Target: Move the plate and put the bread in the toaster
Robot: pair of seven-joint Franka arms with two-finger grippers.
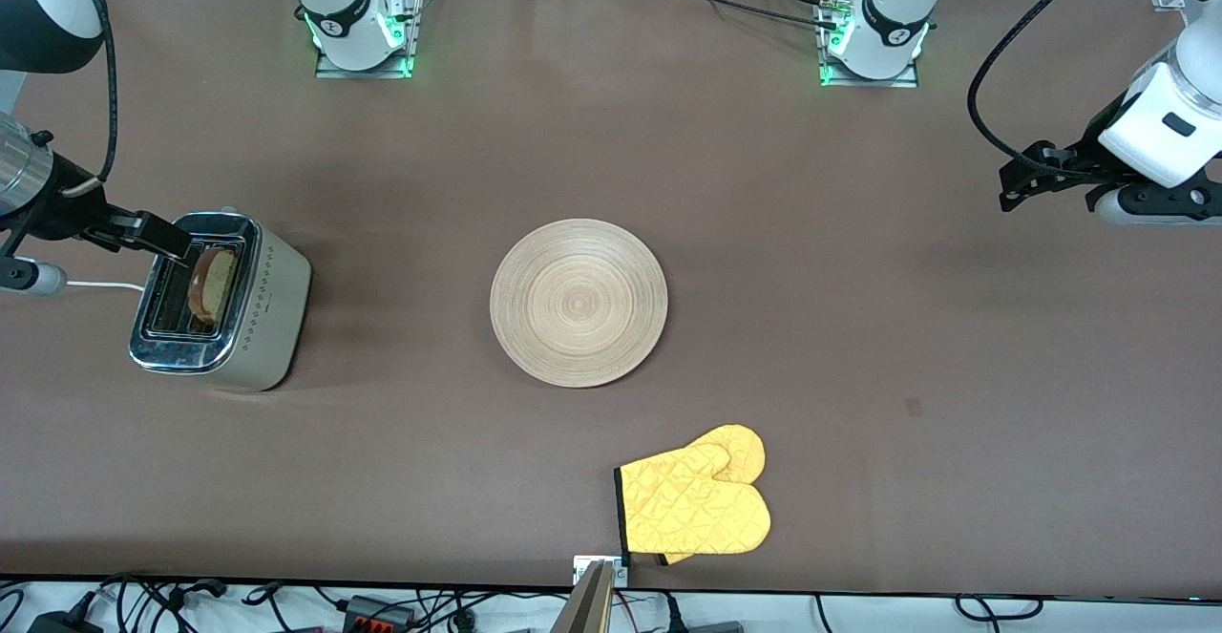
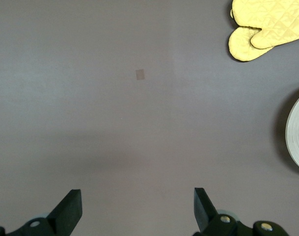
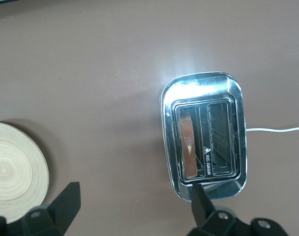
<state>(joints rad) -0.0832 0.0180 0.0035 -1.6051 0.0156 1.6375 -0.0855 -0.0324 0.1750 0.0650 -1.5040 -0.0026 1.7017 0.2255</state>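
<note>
1. The squarish slice of light brown bread (image 1: 212, 282) with darker crust stands upright in the slot of the cream-sided, chrome-topped two-slot toaster (image 1: 272, 313) that lies nearer the plate, at the right arm's end of the table.
2. Judged light, soft and crumbly; grip gently across its flat faces by the exposed top edge.
3. The right gripper (image 3: 134, 209) hovers over the toaster, fingers spread, empty.
4. The left gripper (image 2: 138, 209) waits over bare table, fingers spread.
5. The large round light-wood plate (image 1: 579, 303) lies mid-table, empty.
</note>
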